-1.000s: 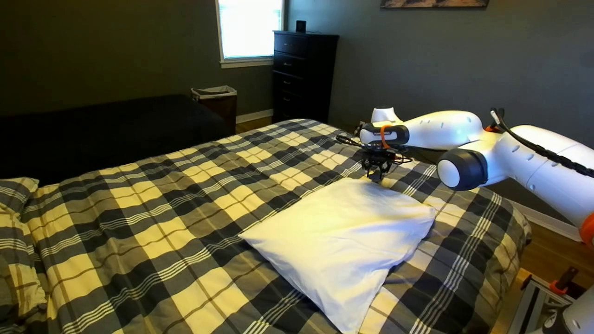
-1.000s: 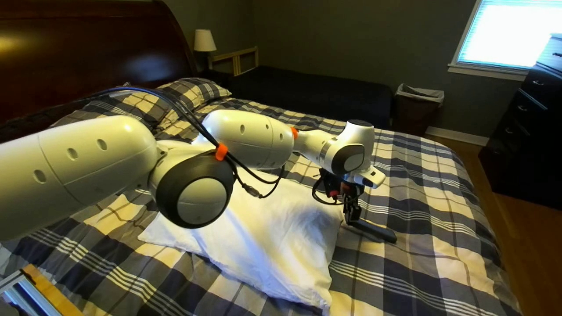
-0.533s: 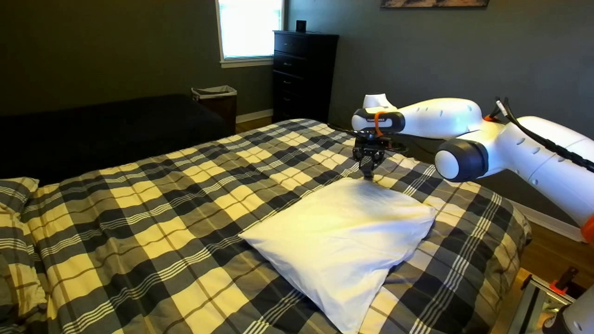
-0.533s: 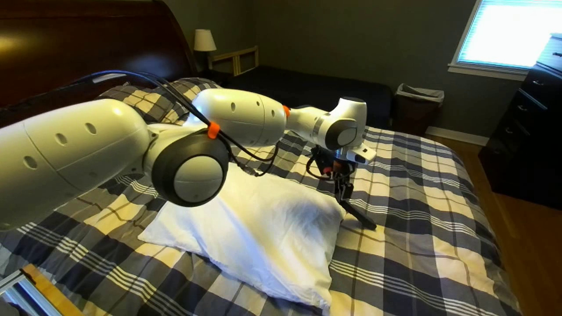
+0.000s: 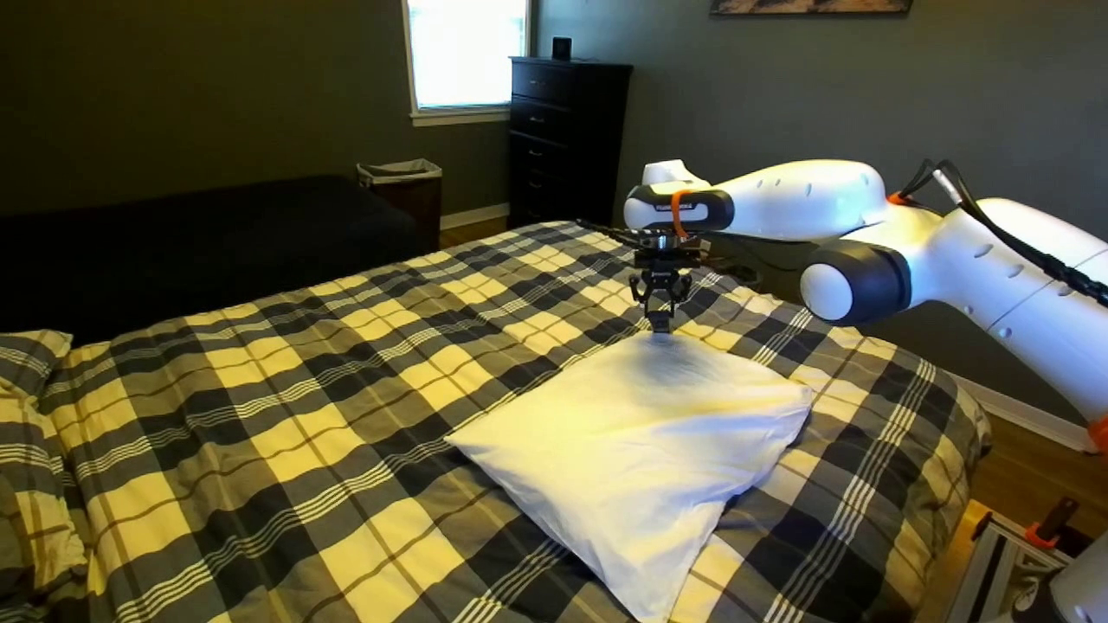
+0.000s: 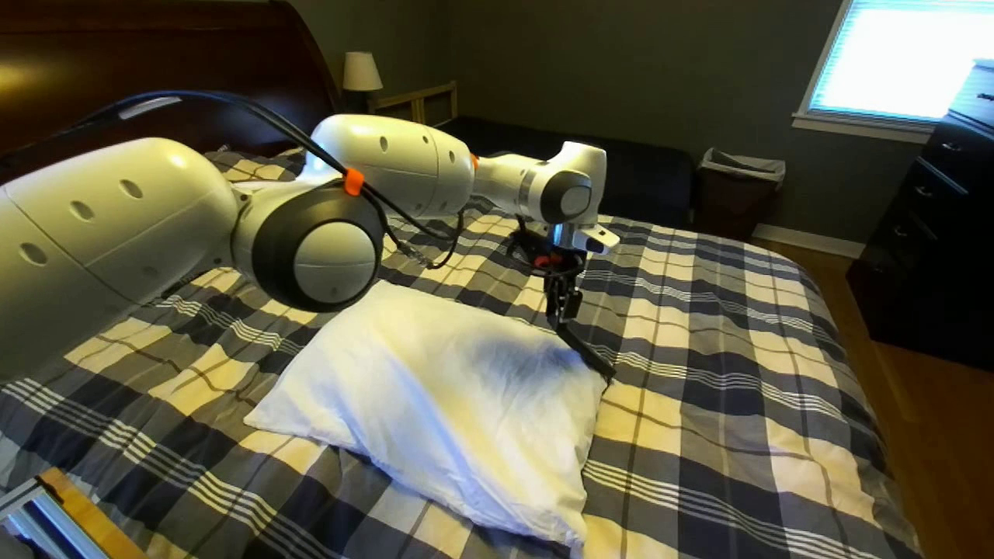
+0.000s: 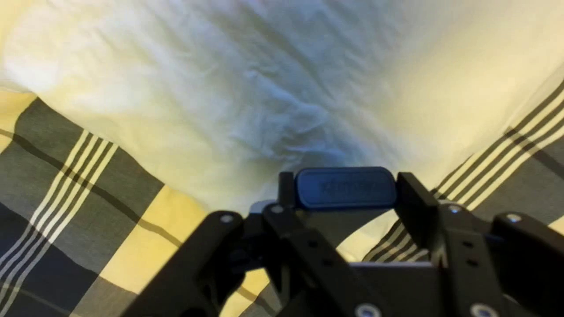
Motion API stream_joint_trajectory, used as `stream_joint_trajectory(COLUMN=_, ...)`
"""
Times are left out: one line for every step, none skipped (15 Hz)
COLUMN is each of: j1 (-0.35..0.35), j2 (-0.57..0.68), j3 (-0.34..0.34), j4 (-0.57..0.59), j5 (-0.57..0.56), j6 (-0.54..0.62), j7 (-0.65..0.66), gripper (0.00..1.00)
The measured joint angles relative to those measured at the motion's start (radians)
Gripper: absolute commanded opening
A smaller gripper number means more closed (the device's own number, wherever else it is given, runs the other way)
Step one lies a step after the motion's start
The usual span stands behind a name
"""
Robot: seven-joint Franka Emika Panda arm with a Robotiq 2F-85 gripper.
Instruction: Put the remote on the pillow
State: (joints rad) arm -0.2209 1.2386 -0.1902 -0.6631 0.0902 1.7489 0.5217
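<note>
Now I've brought the remote point(image 7: 346, 188) up to a corner of the pillow point(image 6: 443, 380), fingers point(image 7: 414, 202) clamped on it; prob. needs more travel inboard b4 release

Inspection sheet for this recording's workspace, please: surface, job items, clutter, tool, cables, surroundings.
Surface: plaid bedspread, rumpled.
Job items: black remote, held at a corner of the white pillow, contact between them unclear; the pillow lies creased on the bedspread.
Clutter: plaid pillow toward the headboard.
Tool: gripping the remote by its sides.
Cables: run along the arm.
Surroundings: dark dresser, lined hamper, window, lamp.
</note>
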Motion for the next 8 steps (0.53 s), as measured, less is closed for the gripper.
stream_joint_trajectory(j1=0.008, j2=-0.013, j3=0.0, j4=-0.02, j5=0.0, j6=-0.021, j7=-0.012, gripper=0.34)
stream_joint_trajectory(j1=0.016, j2=-0.029, j3=0.0, j4=-0.043, j5=0.0, j6=-0.034, j7=-0.023, gripper=0.34)
stream_joint_trajectory(j1=0.022, j2=-0.045, j3=0.0, j4=-0.069, j5=0.0, j6=-0.044, j7=-0.035, gripper=0.34)
stream_joint_trajectory(j1=0.027, j2=-0.064, j3=0.0, j4=-0.096, j5=0.0, j6=-0.052, j7=-0.048, gripper=0.34)
stream_joint_trajectory(j1=0.032, j2=-0.086, j3=0.0, j4=-0.129, j5=0.0, j6=-0.054, j7=-0.06, gripper=0.34)
stream_joint_trajectory(j1=0.036, j2=-0.11, j3=0.0, j4=-0.165, j5=0.0, j6=-0.054, j7=-0.072, gripper=0.34)
stream_joint_trajectory(j1=0.04, j2=-0.137, j3=0.0, j4=-0.202, j5=0.0, j6=-0.054, j7=-0.08, gripper=0.34)
stream_joint_trajectory(j1=0.043, j2=-0.165, j3=-0.001, j4=-0.242, j5=-0.001, j6=-0.054, j7=-0.089, gripper=0.34)
